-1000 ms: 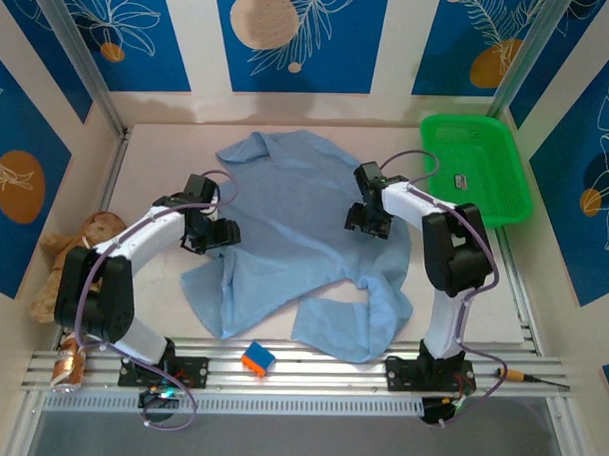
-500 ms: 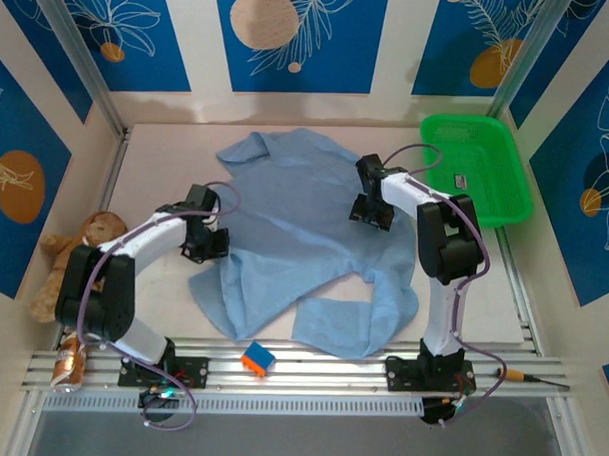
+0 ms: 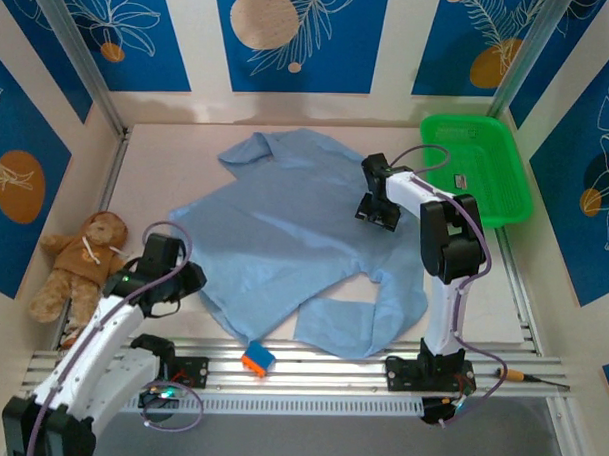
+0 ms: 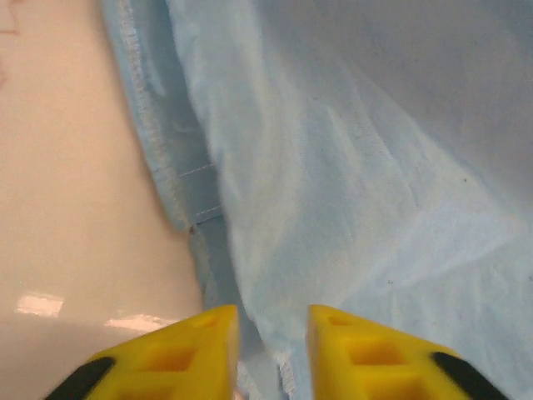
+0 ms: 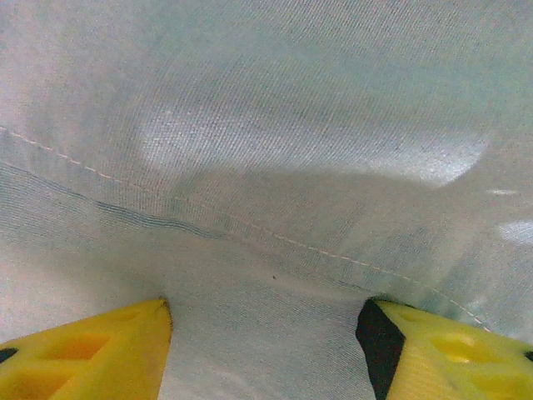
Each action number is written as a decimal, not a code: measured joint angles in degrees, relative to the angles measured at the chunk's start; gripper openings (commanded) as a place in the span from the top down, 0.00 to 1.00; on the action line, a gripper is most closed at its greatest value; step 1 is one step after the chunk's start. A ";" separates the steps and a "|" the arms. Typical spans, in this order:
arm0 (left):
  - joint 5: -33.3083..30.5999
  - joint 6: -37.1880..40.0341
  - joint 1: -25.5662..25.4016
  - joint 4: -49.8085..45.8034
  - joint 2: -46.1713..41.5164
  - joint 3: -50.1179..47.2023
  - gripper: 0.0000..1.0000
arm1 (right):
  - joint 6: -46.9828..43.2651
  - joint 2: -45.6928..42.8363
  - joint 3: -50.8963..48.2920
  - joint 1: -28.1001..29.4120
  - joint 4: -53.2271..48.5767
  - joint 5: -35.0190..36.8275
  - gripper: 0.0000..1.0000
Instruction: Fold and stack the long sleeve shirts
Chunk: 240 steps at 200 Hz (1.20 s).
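Observation:
One light blue long sleeve shirt (image 3: 284,237) lies spread over the middle of the table, collar at the far side, a sleeve folded across near the front edge. My left gripper (image 3: 188,281) sits at its near-left hem. In the left wrist view the yellow fingers (image 4: 212,333) stand a little apart, and the hem of the shirt (image 4: 333,167) lies flat between them, so the left gripper (image 4: 273,321) is open. My right gripper (image 3: 378,209) rests on the shirt's right side. Its fingers (image 5: 125,333) are spread wide over the fabric (image 5: 266,125), and the right gripper (image 5: 265,321) grips nothing.
A brown teddy bear (image 3: 83,265) lies at the left wall, close to the left arm. A green plastic basket (image 3: 477,169) stands at the far right. An orange and blue block (image 3: 258,358) sits on the front rail (image 3: 329,374).
The left arm pulled back toward the near left corner, dragging the shirt's left side out flatter. Its jaws closed, then parted again. The right gripper barely moved.

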 measured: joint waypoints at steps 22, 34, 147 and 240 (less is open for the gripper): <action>-1.49 -2.82 -0.07 -4.20 -3.63 0.52 0.27 | -0.02 -0.26 -0.11 -0.15 0.04 0.09 0.33; -2.16 -3.45 -0.07 -5.88 -3.96 2.27 0.24 | -0.07 -0.90 -0.76 -0.20 0.17 0.09 0.31; 3.32 1.36 -1.64 20.63 41.53 13.09 0.36 | -6.01 -9.11 -1.07 2.40 -0.50 -2.54 0.32; 4.02 13.81 7.89 24.79 71.47 42.45 0.42 | 0.00 -1.95 -1.29 3.63 -2.10 -3.65 0.34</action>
